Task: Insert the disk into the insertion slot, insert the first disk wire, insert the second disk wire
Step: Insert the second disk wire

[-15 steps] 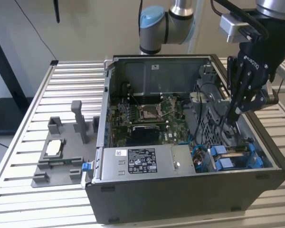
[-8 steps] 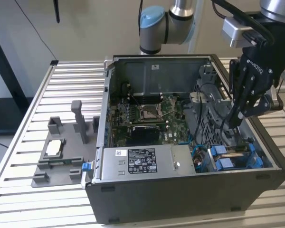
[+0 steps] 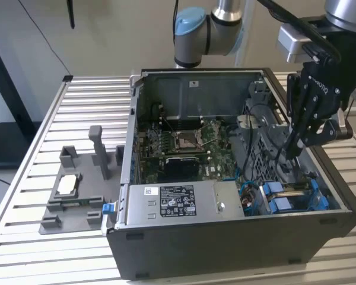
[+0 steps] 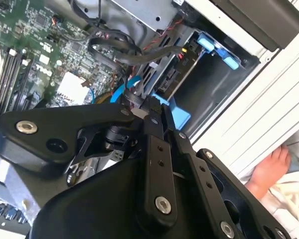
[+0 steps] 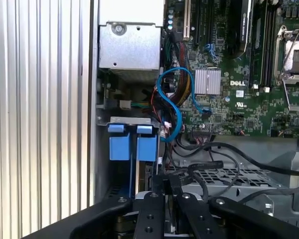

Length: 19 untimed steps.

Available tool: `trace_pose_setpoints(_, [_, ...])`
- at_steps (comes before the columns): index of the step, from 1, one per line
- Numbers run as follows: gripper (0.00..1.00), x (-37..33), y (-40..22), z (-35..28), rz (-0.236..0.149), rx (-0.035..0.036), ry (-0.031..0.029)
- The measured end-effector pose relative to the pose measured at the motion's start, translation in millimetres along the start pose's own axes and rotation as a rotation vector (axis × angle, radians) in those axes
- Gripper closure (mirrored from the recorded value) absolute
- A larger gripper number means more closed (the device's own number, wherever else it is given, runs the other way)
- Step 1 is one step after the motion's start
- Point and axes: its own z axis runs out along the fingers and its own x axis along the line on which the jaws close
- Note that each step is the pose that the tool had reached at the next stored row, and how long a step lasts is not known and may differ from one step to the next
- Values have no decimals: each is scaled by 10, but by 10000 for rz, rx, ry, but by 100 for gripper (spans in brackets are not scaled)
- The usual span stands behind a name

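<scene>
- Inside the open black computer case [image 3: 237, 249], the gripper [image 3: 293, 151] is seen lowered near the blue-tabbed insertion slot [image 3: 296, 199] in the exterior view.
- Closely drawn fingers [image 4: 154, 117] are shown in the second wrist view; what they pinch cannot be told.
- A blue cable [image 5: 172, 102] and green motherboard [image 5: 239, 89] are revealed in the first wrist view.
- A person's hand [image 4: 271, 167] is caught in the second wrist view, outside the case.

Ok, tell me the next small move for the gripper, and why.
Probably a short, slow descent toward the insertion slot. The gripper hangs shut close beside it, among loose black cables, and the disk, going by its blue tabs, looks already seated there.
</scene>
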Motion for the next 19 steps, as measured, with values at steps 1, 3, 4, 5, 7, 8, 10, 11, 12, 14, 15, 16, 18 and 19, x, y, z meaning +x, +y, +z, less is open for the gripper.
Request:
trace_pose_setpoints(1, [84, 15, 1, 3, 0, 25, -104])
trace_pose_setpoints(3, [84, 57, 2, 9, 1, 46, -242])
trace_pose_setpoints(4, [84, 78, 3, 13, 1, 47, -253])
trace_pose_setpoints(5, [84, 95, 4, 16, 1, 47, -254])
trace_pose_setpoints(7, [84, 123, 4, 28, 1, 47, -255])
trace_pose_setpoints(8, [84, 133, 4, 35, 0, 47, -255])
trace_pose_setpoints(10, [84, 149, 4, 52, -2, 47, -257])
trace_pose_setpoints(11, [84, 153, 4, 64, -6, 54, -264])
trace_pose_setpoints(12, [84, 158, 4, 74, -10, 72, -279])
trace_pose_setpoints(14, [84, 169, 4, 95, -14, 106, -313])
trace_pose_setpoints(15, [84, 176, 5, 104, -15, 123, -332])
trace_pose_setpoints(16, [84, 184, 5, 113, -18, 125, -343])
trace_pose_setpoints(18, [84, 197, 5, 127, -26, 127, -346])
trace_pose_setpoints(19, [84, 198, 5, 135, -34, 130, -348])
